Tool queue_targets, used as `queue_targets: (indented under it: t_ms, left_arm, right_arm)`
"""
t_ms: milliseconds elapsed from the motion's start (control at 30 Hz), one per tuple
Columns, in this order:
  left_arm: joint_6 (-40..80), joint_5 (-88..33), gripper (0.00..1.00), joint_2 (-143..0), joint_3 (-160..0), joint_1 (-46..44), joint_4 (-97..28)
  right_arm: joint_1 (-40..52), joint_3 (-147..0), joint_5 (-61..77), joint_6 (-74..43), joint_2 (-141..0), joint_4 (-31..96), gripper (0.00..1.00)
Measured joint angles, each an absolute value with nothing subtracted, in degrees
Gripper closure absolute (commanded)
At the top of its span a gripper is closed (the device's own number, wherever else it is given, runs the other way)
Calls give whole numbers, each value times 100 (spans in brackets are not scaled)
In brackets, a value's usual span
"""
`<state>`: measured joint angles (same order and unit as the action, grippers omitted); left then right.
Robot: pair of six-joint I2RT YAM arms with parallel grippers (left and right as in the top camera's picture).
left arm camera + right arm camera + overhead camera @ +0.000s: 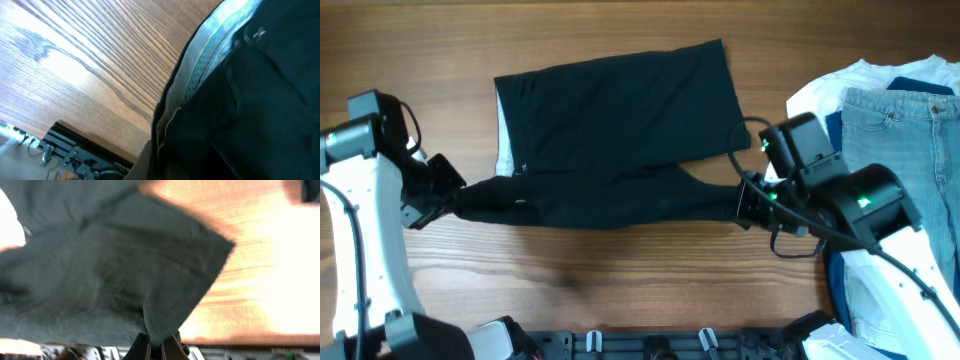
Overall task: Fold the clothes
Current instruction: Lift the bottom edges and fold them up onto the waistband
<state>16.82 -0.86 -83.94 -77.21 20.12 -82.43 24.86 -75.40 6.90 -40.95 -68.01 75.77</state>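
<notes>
The black shorts (pixel 620 110) lie on the wooden table, with the grey speckled inner waistband (pixel 503 130) showing at the left edge. The near half is stretched in a dark band between the two grippers. My left gripper (pixel 453 200) is shut on the waistband end; in the left wrist view the waistband (pixel 192 75) and black fabric (pixel 250 110) fill the right half of the frame. My right gripper (pixel 740 200) is shut on the leg hem; the right wrist view shows the fabric (pixel 125 270) pinched between the fingers (pixel 161 347).
Light blue jeans (pixel 900 130) lie over a white shirt (pixel 850 85) at the right edge, next to the right arm. Bare wooden table (pixel 620 270) lies in front of the shorts. A black rail (pixel 650 345) runs along the near edge.
</notes>
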Motion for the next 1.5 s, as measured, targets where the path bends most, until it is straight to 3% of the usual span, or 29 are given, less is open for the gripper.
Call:
queue_targets:
  t_ms: [200, 533, 1000, 1033, 1067, 1100, 1167, 1233, 1267, 1367, 1500]
  left_arm:
    - [1682, -410, 96, -8208, -7710, 1984, -7404]
    - [1686, -738, 96, -8243, -7693, 1474, -4904]
    - [1686, -252, 96, -9522, -7693, 1000, -3271]
    - [1686, -242, 87, -9614, -7693, 1000, -3201]
    - [1686, -239, 67, -9741, -7693, 1000, -3120]
    - [1710, -231, 57, -9813, -7693, 1000, -3009]
    - [1699, -196, 37, -10025, -7693, 1000, -2661]
    - [1695, -154, 13, -10217, -7693, 1000, -2521]
    - [1702, -113, 6, -10280, -7693, 1002, -2532]
    - [1699, 40, 5, -10331, -7693, 1098, -2794]
    - [1704, 60, 17, -10331, -7706, 1575, -3741]
  right_arm:
    - [1826, -7581, 768, -4110, -7008, 6508, 96]
    - [1081, -7592, 1330, -3992, -8519, 3660, 96]
    - [958, -7592, 1647, -4239, -9771, 2217, 96]
    - [958, -7592, 1649, -4248, -9904, 2036, 93]
    - [958, -7592, 1649, -4248, -9955, 1944, 54]
    - [958, -7590, 1649, -4268, -10001, 1817, 16]
    - [958, -7590, 1645, -4289, -10084, 1522, 3]
    - [952, -7590, 1621, -4206, -10116, 1494, 1]
    - [932, -7592, 1605, -4106, -10116, 1557, 0]
    - [727, -7638, 1570, -3590, -10127, 2467, 0]
    - [327, -7638, 1448, -2851, -10132, 3535, 26]
